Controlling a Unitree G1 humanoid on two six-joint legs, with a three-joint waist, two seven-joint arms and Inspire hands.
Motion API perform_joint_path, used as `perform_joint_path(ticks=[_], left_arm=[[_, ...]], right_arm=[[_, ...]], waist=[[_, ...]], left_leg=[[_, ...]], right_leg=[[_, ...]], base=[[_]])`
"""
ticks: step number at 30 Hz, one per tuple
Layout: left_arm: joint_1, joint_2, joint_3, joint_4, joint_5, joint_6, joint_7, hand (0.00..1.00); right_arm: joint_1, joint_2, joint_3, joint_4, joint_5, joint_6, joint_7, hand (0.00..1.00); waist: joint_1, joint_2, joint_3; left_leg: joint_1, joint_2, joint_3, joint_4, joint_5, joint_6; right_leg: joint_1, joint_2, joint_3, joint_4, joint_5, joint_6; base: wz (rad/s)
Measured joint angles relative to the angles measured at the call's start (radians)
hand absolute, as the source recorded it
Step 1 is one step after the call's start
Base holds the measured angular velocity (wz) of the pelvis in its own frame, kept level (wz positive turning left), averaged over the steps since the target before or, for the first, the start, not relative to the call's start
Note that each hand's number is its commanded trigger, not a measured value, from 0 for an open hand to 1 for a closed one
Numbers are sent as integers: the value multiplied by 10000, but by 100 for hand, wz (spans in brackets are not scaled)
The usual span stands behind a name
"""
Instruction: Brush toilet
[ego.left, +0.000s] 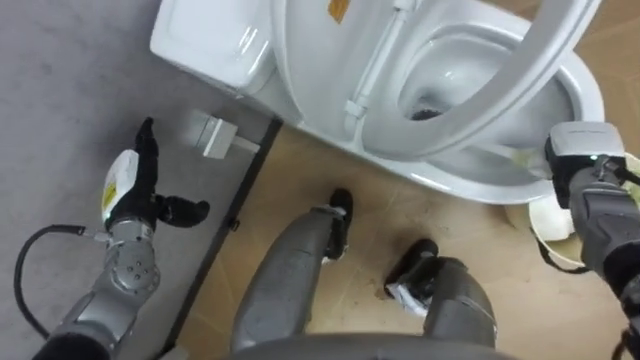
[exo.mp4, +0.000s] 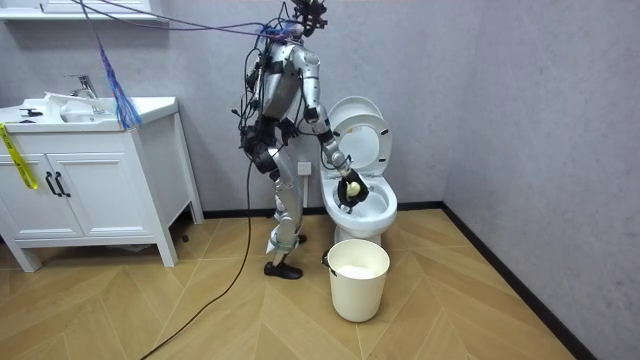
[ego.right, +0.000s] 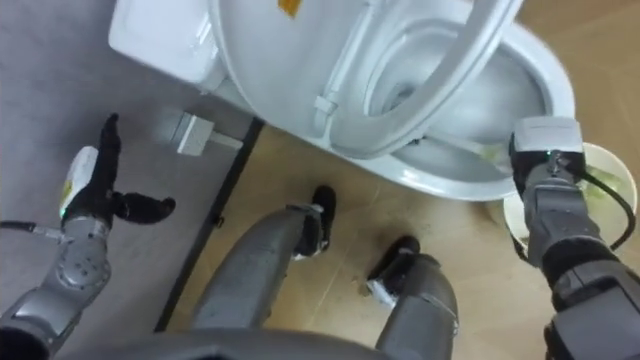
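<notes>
I stand right at a white toilet, its lid and seat both raised. My right hand reaches down at the bowl's front rim. In the room view this right hand is curled round a white-handled toilet brush just over the bowl. A white bit of the brush shows beside the wrist. My left hand hangs open beside the tank, fingers straight and thumb out, touching nothing.
A cream bucket stands on the wooden floor in front of the toilet, just under my right forearm. A small grey box sits low on the wall by the tank. A white vanity with a sink is at the room view's left.
</notes>
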Motion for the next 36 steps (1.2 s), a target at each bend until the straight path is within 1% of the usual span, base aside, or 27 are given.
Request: perform_joint_path(ticks=[1, 2, 3, 4, 5, 6, 7, 8, 9, 10, 11, 12, 13, 14, 15, 17, 18, 20, 23, 25, 28, 29, 31, 32, 33, 34, 36], left_arm=[[109, -23, 52, 82, -27, -11, -58, 0], [415, -58, 216, 199, -3, -16, -243, 0], [841, -105, 504, 324, 36, -15, -386, 0], [1035, -144, 662, 432, 39, -12, -454, 0], [1345, -306, 956, 749, 43, 10, -564, 0], [1745, -521, 1301, 971, 57, 75, -665, 0], [1930, -601, 1461, 1054, 57, 88, -700, 0], [2236, -784, 1760, 1243, 59, 167, -757, 0], [2496, -906, 1863, 1352, 58, 295, -807, 0], [2612, -945, 1863, 1373, 58, 340, -820, 0], [2843, -1139, 1980, 1485, 241, 393, -825, 0], [3050, -1453, 2299, 1602, 347, 453, -840, 0], [3130, -1590, 2414, 1648, 354, 507, -848, 0], [3291, -1835, 2623, 1668, 373, 563, -921, 0], [3387, -2005, 2771, 1741, 348, 574, -931, 0], [3413, -2254, 3099, 1955, 289, 606, -961, 0], [3423, -2370, 3311, 2132, 287, 656, -1000, 0], [3411, -2477, 3575, 2339, 268, 756, -1020, 0], [3323, -2609, 4190, 2600, 270, 792, -996, 0], [3091, -2779, 4618, 2925, 285, 900, -991, 0], [2619, -2849, 4693, 3300, 289, 972, -993, 0], [2434, -2849, 4702, 3404, 282, 973, -992, 0], [2189, -2852, 4782, 3616, 273, 978, -992, 0], [2007, -2876, 4942, 3730, 271, 1002, -990, 0], [1956, -2924, 5052, 3722, 258, 1048, -972, 0], [1922, -2963, 5113, 3717, 258, 1060, -960, 0], [1749, -3128, 5256, 3777, 284, 1103, -898, 0]], right_arm=[[288, 55, -113, -52, 0, -3, 4, 100], [912, 223, -389, -204, -21, -10, 7, 100], [1531, 496, -678, -302, -18, -19, 18, 100], [1808, 646, -831, -293, -6, -19, 30, 100], [2341, 835, -1102, -286, 2, -43, 32, 100], [2899, 1008, -1488, -346, 39, -150, 41, 100], [3091, 1085, -1633, -359, 83, -181, 65, 100], [3477, 1258, -1953, -360, 242, -224, 113, 100], [3774, 1351, -2111, -390, 527, -236, 146, 100], [3879, 1399, -2166, -379, 644, -241, 172, 100], [4110, 1568, -2368, -351, 863, -244, 240, 100], [4273, 1780, -2594, -323, 986, -239, 348, 100], [4342, 1879, -2692, -323, 1074, -231, 393, 100], [4493, 2046, -2827, -323, 1292, -242, 477, 100], [4659, 2226, -3011, -266, 1565, -317, 487, 100], [4868, 2363, -3068, -204, 2300, -428, 489, 100], [4873, 2500, -3338, -57, 2776, -495, 485, 100], [4789, 2717, -3915, 296, 3475, -572, 357, 100], [4774, 2968, -4730, 656, 4384, -682, 50, 100], [4792, 3049, -5047, 824, 4498, -854, -75, 100], [4727, 3168, -5193, 976, 4566, -997, -203, 100], [4637, 3255, -5242, 1154, 4699, -1041, -260, 100], [4488, 3423, -5382, 1405, 4841, -1089, -317, 100], [4489, 3537, -5405, 1510, 4849, -1103, -391, 100], [4475, 3636, -5509, 1600, 4856, -1101, -461, 100], [4475, 3695, -5578, 1602, 4869, -1102, -503, 100], [4472, 3933, -5670, 1679, 4884, -1106, -694, 100]], waist=[[-47, -43, -41], [-190, -134, -181], [-244, -306, -310], [-263, -367, -369], [-344, -415, -428], [-493, -417, -463], [-512, -435, -476], [-618, -509, -531], [-802, -505, -529], [-860, -515, -523], [-931, -571, -520], [-985, -657, -498], [-1029, -715, -484], [-1084, -749, -475], [-1150, -789, -477], [-1213, -853, -487], [-1374, -906, -502], [-1517, -985, -508], [-1932, -1204, -481], [-2117, -1285, -466], [-2256, -1276, -456], [-2314, -1213, -465], [-2471, -1125, -524], [-2537, -1082, -505], [-2538, -1035, -549], [-2562, -1011, -562], [-2716, -885, -569]], left_leg=[[224, -8, -5, -107, -1, -1], [640, -13, -29, -324, -3, -4], [1195, -36, -27, -646, -11, -16], [1466, -37, -29, -796, -32, -47], [2018, -25, -57, -1008, -123, -92], [2618, -39, -104, -1214, -298, -116], [2832, -38, -120, -1305, -376, -107], [3259, -46, -142, -1470, -480, -134], [3577, -29, -225, -1585, -531, -155], [3740, -11, -236, -1607, -545, -166], [4126, -2, -223, -1858, -559, -186], [4516, -37, -200, -2085, -565, -207], [4665, -63, -199, -2139, -573, -221], [4942, -139, -200, -2183, -597, -254], [5230, -149, -197, -2336, -603, -273], [5622, -166, -189, -2559, -601, -305], [5807, -181, -191, -2658, -601, -315], [6027, -183, -107, -2702, -638, -368], [6303, -228, 11, -2735, -666, -383], [6474, -237, 39, -2837, -668, -385], [6571, -223, 52, -2857, -718, -441], [6629, -188, 104, -2860, -790, -461], [6713, -158, 116, -2867, -909, -476], [6855, -164, 271, -2905, -927, -454], [7031, -162, 412, -3007, -943, -449], [7093, -162, 486, -3042, -946, -447], [7323, -176, 619, -3257, -948, -442]], right_leg=[[243, 26, -40, -154, 19, 34], [742, 88, -112, -474, 60, 107], [1298, 139, -149, -819, 100, 177], [1559, 183, -156, -1005, 127, 205], [2189, 313, -198, -1388, 196, 265], [2835, 451, -256, -1751, 241, 322], [3033, 489, -266, -1855, 236, 340], [3428, 525, -293, -2024, 221, 374], [3857, 590, -420, -2277, 244, 411], [4066, 615, -463, -2395, 260, 430], [4464, 672, -471, -2651, 298, 461], [4820, 686, -462, -2840, 309, 485], [4982, 689, -478, -2913, 314, 497], [5223, 684, -468, -2968, 303, 515], [5494, 713, -418, -3141, 298, 523], [5833, 734, -322, -3307, 291, 535], [6006, 750, -184, -3397, 270, 547], [6237, 837, 64, -3618, 274, 545], [6569, 878, 125, -3848, 291, 549], [6690, 903, 295, -3964, 293, 546], [6683, 935, 626, -3973, 303, 531], [6690, 968, 748, -3970, 303, 530], [6729, 1016, 906, -3975, 303, 530], [6832, 1017, 962, -3983, 303, 533], [6877, 1034, 1159, -3974, 304, 539], [6895, 1035, 1183, -3978, 308, 549], [6942, 1034, 1450, -3992, 330, 586]], base=[[11], [13], [9], [0], [-3], [0], [0], [8], [12], [13], [0], [0], [-3], [0], [0], [0], [0], [-12], [-8], [-16], [-20], [-17], [-13], [-22], [-29], [-33], [-24]])
